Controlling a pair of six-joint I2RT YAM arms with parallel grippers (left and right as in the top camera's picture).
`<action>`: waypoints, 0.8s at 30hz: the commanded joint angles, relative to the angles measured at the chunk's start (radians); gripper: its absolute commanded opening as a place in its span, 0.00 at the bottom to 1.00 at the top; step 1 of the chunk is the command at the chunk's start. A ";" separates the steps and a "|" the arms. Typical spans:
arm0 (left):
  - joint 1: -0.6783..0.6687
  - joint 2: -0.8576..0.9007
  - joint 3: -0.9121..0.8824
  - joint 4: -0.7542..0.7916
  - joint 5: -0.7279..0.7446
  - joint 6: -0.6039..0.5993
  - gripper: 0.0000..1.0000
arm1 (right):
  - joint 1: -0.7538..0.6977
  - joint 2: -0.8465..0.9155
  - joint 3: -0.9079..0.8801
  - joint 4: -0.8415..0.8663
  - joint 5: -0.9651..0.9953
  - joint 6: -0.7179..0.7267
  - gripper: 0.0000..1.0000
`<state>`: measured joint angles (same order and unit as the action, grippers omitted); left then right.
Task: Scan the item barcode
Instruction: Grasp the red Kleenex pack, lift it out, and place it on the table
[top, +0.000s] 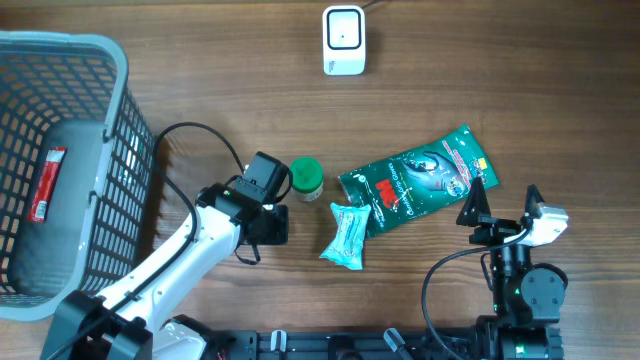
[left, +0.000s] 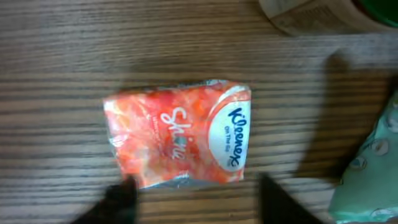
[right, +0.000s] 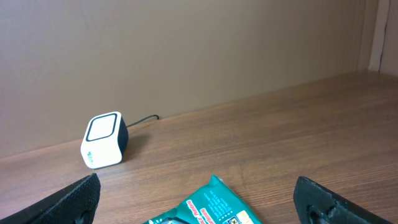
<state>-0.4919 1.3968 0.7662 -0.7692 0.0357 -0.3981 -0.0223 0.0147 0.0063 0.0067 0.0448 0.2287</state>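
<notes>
L claw (left: 198, 200) is seen released: its two dark fingers (left: 118, 202) are spread wide at the btm of the L wrist pic, blurry, w/ bare wood between them. The orange tissue pack (left: 180, 134) is laid flat on the table (left: 62, 50) in the mid of that pic, just above the fingertips. Whether it is touched can't be told. Blue letters are seen on its white patch, on the right side.

In the top-down pic the pack is hidden under the L claw, lower mid-left. The white scanner (top: 343, 40) is sat at the top mid, well apart from it. A green-lid jar (top: 305, 177) is seen just right of the claw. A teal pack (top: 348, 235) is laid at the lower mid, touching the big green bag (top: 420, 180) at mid-right. A grey basket (top: 128, 130) w/ a red thing (top: 47, 185) inside is seen at the far left. R claw (top: 505, 200) is spread wide at the lower right, gripping no thing, near the green bag's right end.
</notes>
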 joint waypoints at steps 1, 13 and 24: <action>-0.003 0.000 -0.003 -0.006 0.010 -0.007 1.00 | 0.005 -0.007 -0.001 0.003 -0.008 -0.017 1.00; -0.003 -0.107 0.039 -0.066 0.028 -0.029 1.00 | 0.005 -0.007 -0.001 0.003 -0.008 -0.016 1.00; -0.003 -0.435 0.345 -0.161 -0.137 -0.081 1.00 | 0.005 -0.007 -0.001 0.003 -0.008 -0.017 1.00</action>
<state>-0.4919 1.0447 1.0054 -0.9394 0.0265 -0.4595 -0.0223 0.0147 0.0063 0.0071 0.0448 0.2287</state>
